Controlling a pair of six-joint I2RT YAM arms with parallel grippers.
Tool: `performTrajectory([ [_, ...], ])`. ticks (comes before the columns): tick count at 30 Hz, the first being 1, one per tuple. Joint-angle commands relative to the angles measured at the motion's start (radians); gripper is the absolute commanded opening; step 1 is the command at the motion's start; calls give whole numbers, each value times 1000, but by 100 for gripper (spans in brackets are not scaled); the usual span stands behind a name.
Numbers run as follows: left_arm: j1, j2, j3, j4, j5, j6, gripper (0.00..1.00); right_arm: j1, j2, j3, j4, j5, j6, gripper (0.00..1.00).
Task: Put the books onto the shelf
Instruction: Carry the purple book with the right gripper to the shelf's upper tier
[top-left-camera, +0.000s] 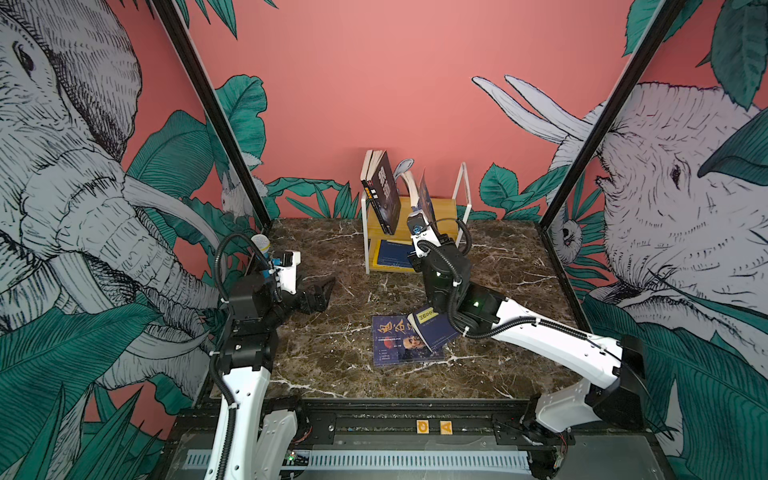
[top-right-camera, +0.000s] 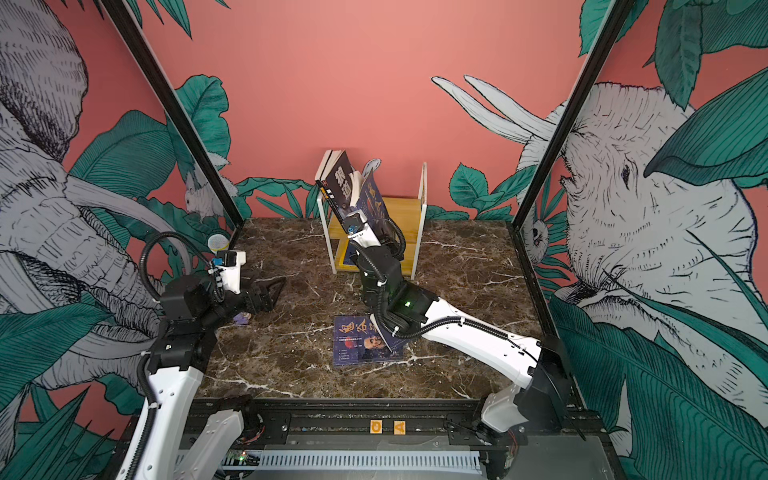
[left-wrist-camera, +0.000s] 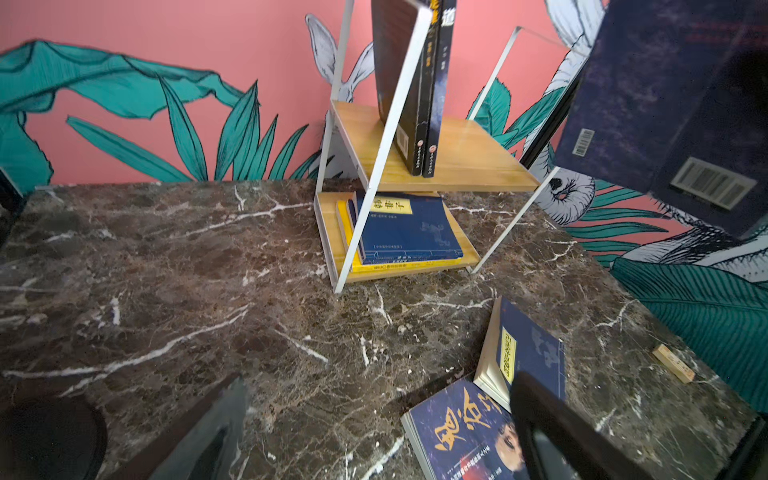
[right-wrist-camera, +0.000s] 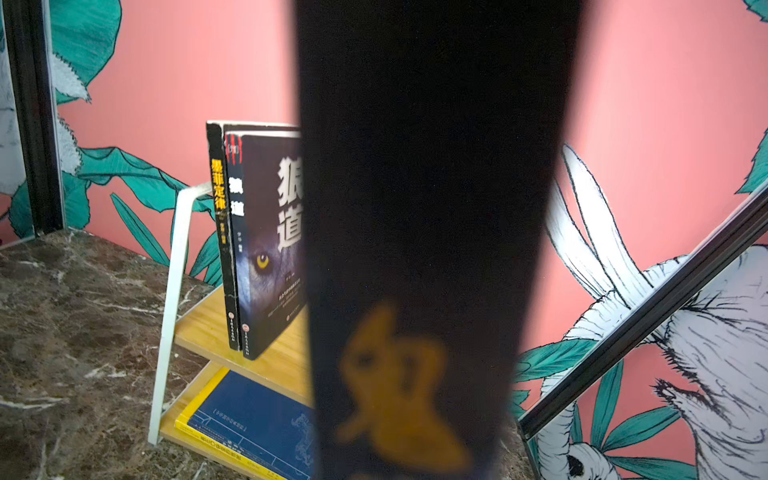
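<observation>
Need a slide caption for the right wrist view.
Gripped navy book fills mid-frame before the shelf; wolf-eye book stands on its upper tier.

Left arm (top-left-camera: 245, 299) sits low, jaws spread wide; right arm (top-left-camera: 540, 332) stretches forward, wrist raised, jaws clamped.

Coral walls (top-left-camera: 374, 83) with elephant and leaf murals (top-left-camera: 665, 187) surround a brown marble tabletop (top-left-camera: 332, 365).

The tabletop (left-wrist-camera: 208, 291) is dark brown marble with white veins. The shelf (left-wrist-camera: 469, 153) has yellowish wooden boards in a white frame. The wolf book (right-wrist-camera: 270, 232) is black with white characters and a yellow eye. The raised book (right-wrist-camera: 415, 208) is navy with blurred gold lettering. The wall (top-left-camera: 395, 83) is coral with teal leaves.
</observation>
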Motion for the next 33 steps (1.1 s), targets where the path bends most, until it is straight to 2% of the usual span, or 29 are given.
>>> performTrajectory([
  [1,-6,-78,-93,153,-38,-26,99,-39,13,73,37,-35,71,0],
  [6,33,-154,-254,399,-21,-154,100,-83,67,142,65,15,101,0],
  [9,30,-177,-283,471,1,-117,100,-107,92,156,119,7,115,0],
  [13,22,-179,-277,408,18,-138,100,-150,163,213,136,-16,172,0],
  [17,-8,-203,-344,490,54,-154,100,-188,237,260,206,-64,202,0],
  [22,-13,-221,-335,429,54,-129,100,-231,356,354,239,-111,252,0],
  [33,-34,-235,-352,461,55,-130,100,-286,527,468,272,-167,333,0],
])
